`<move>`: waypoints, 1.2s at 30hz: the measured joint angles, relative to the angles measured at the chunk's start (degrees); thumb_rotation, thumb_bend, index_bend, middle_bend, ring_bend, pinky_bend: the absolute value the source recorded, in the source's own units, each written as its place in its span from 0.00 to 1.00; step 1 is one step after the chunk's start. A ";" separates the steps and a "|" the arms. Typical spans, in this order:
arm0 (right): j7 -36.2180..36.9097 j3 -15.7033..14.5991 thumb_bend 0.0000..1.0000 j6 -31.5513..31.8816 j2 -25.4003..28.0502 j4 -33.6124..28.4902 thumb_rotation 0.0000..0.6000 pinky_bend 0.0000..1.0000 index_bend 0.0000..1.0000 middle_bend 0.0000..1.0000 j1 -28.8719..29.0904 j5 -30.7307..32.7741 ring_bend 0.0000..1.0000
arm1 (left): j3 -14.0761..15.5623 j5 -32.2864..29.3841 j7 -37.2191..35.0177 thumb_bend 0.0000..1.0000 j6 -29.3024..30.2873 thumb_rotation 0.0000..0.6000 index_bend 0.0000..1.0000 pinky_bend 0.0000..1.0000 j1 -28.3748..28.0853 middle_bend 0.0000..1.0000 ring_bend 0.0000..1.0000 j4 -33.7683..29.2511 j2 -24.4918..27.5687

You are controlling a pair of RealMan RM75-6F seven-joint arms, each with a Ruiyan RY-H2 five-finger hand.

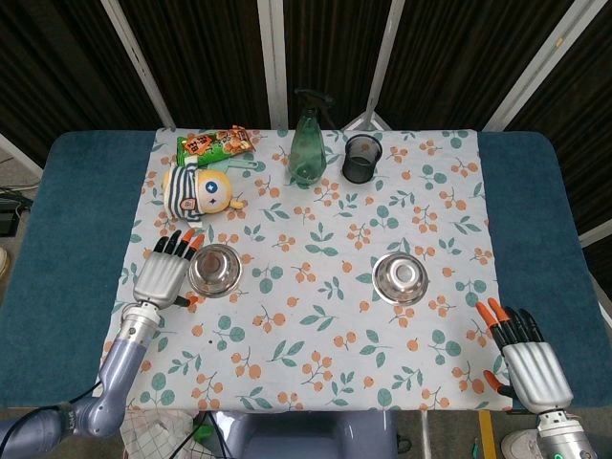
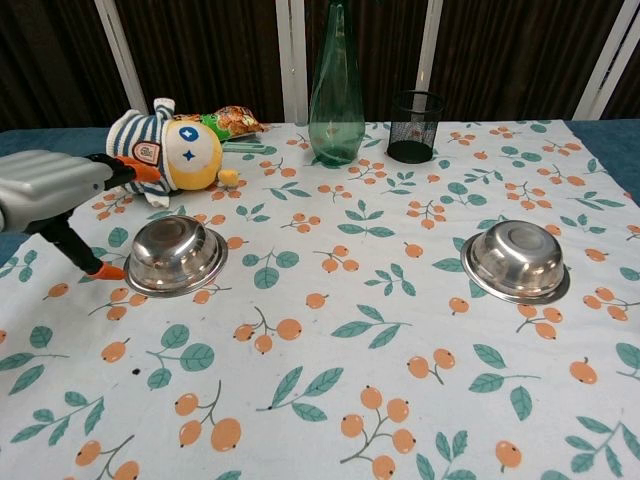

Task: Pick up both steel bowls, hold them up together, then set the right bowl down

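Observation:
Two steel bowls sit on the floral cloth. The left bowl (image 1: 213, 270) (image 2: 175, 255) lies left of centre, the right bowl (image 1: 400, 277) (image 2: 515, 260) to its right, both standing free. My left hand (image 1: 163, 275) (image 2: 60, 190) hovers just left of the left bowl with fingers spread, its thumb tip close to the bowl's rim, holding nothing. My right hand (image 1: 531, 368) is low at the table's front right corner, fingers apart and empty, far from the right bowl; the chest view does not show it.
A striped plush toy (image 1: 196, 190) (image 2: 170, 150) lies just behind the left bowl, a snack packet (image 1: 218, 143) behind it. A green glass bottle (image 1: 306, 143) (image 2: 336, 90) and a black mesh cup (image 1: 360, 157) (image 2: 414, 126) stand at the back centre.

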 measured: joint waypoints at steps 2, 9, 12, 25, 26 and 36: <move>0.21 0.13 0.28 -0.13 0.06 0.04 1.00 0.00 0.00 0.00 0.09 0.34 0.00 | -0.38 -2.48 2.08 0.11 -0.52 0.79 0.00 0.13 -1.52 0.00 0.00 0.66 -1.21; 0.80 0.37 0.28 0.20 0.34 -0.06 1.00 0.00 0.00 0.00 0.10 0.62 0.00 | -0.75 -9.66 6.91 0.11 -1.82 0.79 0.00 0.13 -6.36 0.00 0.00 2.43 -4.66; 1.26 0.29 0.28 0.41 0.52 -0.12 1.00 0.00 0.00 0.00 0.02 0.44 0.00 | -0.55 -12.46 8.96 0.11 -1.46 0.79 0.00 0.14 -7.93 0.00 0.00 2.98 -5.74; 3.32 0.11 0.28 0.53 1.59 -0.39 1.00 0.00 0.00 0.00 -0.01 0.49 0.00 | 1.85 -15.29 9.91 0.11 2.01 0.79 0.00 0.21 -10.49 0.01 0.00 3.72 -7.29; 3.40 0.08 0.28 0.47 1.64 -0.42 1.00 0.00 0.00 0.00 0.00 0.49 0.00 | 1.98 -15.35 9.76 0.11 2.12 0.79 0.00 0.22 -10.57 0.01 0.00 3.83 -7.30; 3.62 -0.30 0.28 -0.10 2.00 -0.87 1.00 0.00 0.00 0.00 0.15 0.41 0.00 | 2.99 -16.01 7.78 0.12 2.19 0.79 0.02 0.29 -11.83 0.12 0.06 5.37 -7.84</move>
